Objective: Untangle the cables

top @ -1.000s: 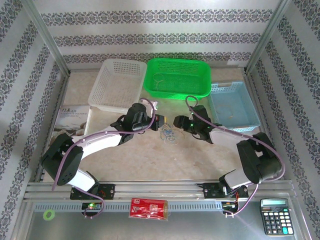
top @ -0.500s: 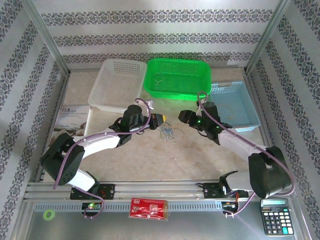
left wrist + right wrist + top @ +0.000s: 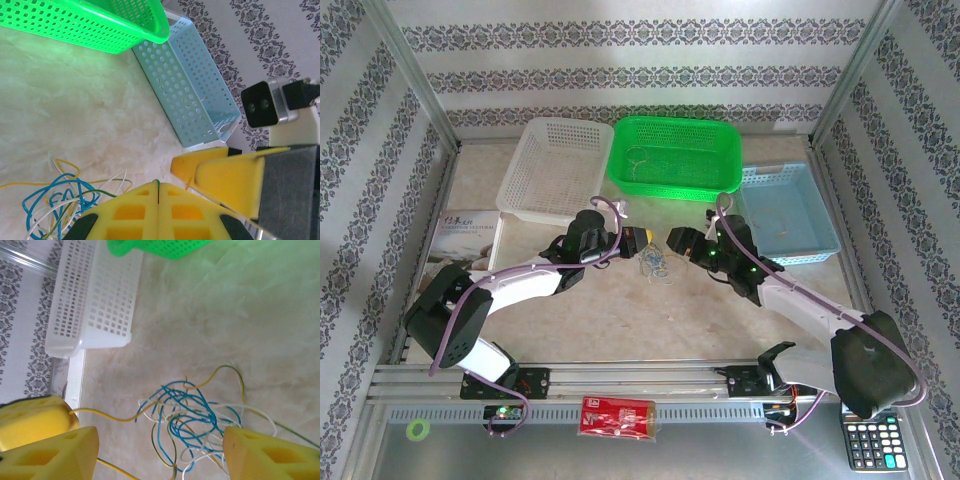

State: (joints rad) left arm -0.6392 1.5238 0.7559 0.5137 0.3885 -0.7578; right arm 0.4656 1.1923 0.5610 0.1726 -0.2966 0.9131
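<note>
As right arm [image 3: 800,300] stretches farther from near-right corner: right gripper [image 3: 672,240] closes in on cables [image 3: 656,265], looks set to pick a strand.
Left gripper [image 3: 642,238]: unmoved, clenched on yellow strand [image 3: 110,415], anchoring it.
Right gripper state: released, fingers straddling tangle.
Cables: tangled heap mid-bench [image 3: 620,310].

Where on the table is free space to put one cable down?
Bare table between left arm and right arm, from the cables to the near rail. Crowded at the cables, beside left pincer and right pincer.
</note>
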